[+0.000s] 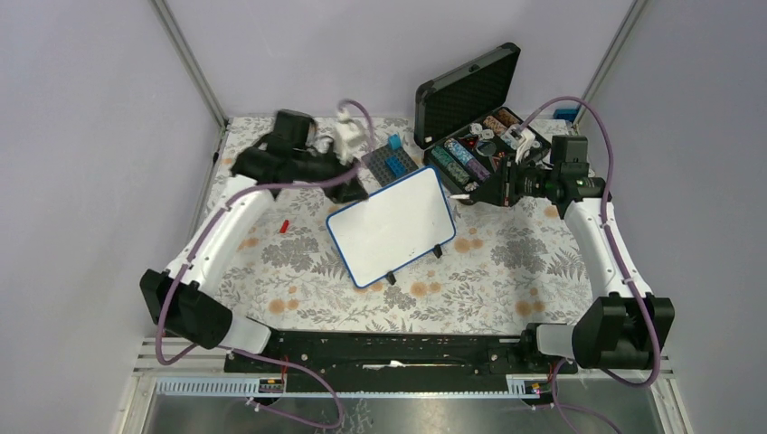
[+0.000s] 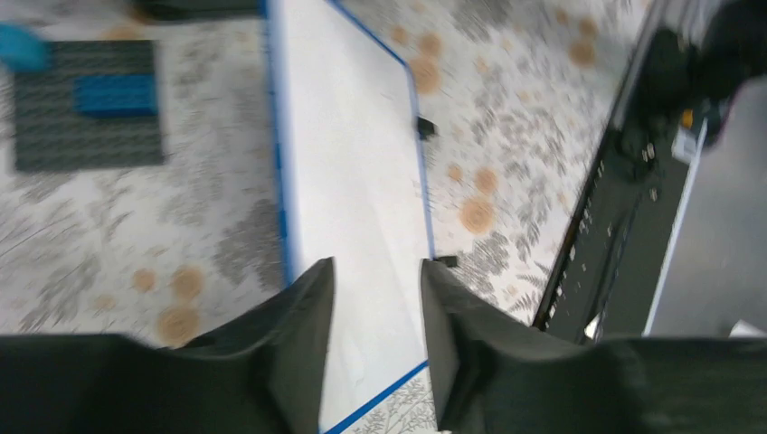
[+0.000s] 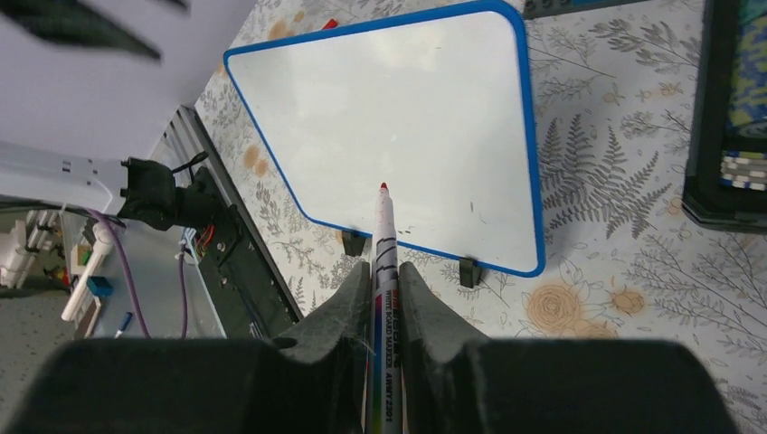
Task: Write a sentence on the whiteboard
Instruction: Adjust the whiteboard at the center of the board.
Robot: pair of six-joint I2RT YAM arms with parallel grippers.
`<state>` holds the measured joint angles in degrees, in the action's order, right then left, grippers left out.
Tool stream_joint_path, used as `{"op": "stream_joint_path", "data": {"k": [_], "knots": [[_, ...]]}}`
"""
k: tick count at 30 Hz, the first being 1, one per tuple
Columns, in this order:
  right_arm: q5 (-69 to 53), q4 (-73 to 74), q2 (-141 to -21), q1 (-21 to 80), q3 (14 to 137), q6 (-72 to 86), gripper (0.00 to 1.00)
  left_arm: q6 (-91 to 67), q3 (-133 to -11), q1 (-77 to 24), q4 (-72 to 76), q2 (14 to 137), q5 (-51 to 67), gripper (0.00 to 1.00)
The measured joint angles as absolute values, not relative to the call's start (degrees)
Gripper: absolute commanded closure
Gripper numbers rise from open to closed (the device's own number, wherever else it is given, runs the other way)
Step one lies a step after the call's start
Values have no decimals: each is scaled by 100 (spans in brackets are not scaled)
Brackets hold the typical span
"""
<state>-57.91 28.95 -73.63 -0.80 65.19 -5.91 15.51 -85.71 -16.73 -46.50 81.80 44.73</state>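
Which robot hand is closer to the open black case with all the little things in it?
Right. The right gripper, shut on the whiteboard marker, is just in front of the black case. The left gripper hangs open over the whiteboard, farther away.

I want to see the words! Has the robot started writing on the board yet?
Not yet. Done: the marker is uncapped, its red tip bare. In hand: the right gripper holds it, pointing at the whiteboard. Left: all the words, since the whiteboard has no writing on it.

Pale lilac walls (image 1: 90, 136) and aluminium corner posts (image 1: 188, 60) enclose a table (image 1: 493, 287) with a grey-and-orange floral covering.
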Motion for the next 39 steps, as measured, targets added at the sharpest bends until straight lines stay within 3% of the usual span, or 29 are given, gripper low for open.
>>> {"op": "stream_joint_path", "data": {"k": [6, 12, 20, 39], "knots": [[-5780, 2718, -7590, -572, 6571, -224, 100, 2565, -8390, -4180, -4858, 8525, 3352, 79], [-5743, 2635, -7603, -799, 6584, -104, 100, 2976, -8208, -5400, -4705, 9594, 2386, 83], [-5745, 2628, -7603, -799, 6582, -97, 100, 3336, -8051, -5948, -4362, 10374, 1490, 88], [-5791, 2670, -7603, -799, 6582, -143, 100, 3879, -6744, -5959, -3887, 10464, 558, 92]]}}
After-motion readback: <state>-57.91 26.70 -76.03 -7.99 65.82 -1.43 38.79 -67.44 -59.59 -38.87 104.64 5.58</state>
